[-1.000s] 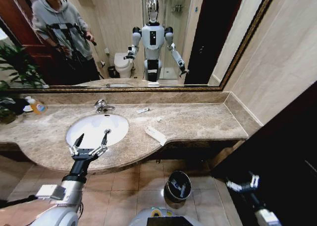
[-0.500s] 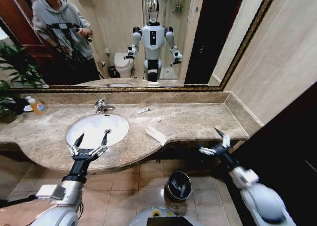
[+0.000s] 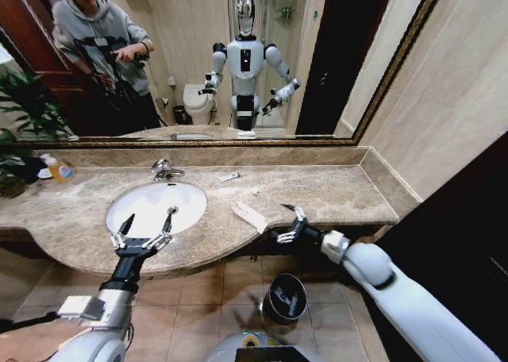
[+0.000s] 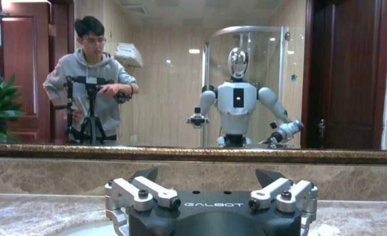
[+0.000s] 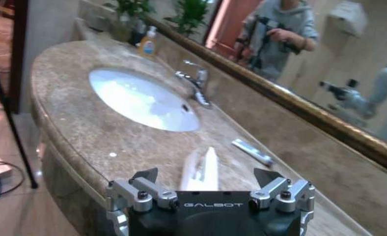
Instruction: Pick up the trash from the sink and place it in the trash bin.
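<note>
Beside the long flat white packet, the right gripper hovers, jaws spread.

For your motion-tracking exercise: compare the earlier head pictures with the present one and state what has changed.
The right gripper has swung in from the right to the counter edge, open, near the packet. The left gripper stays open over the sink; packet, tube and bin are unmoved.
</note>
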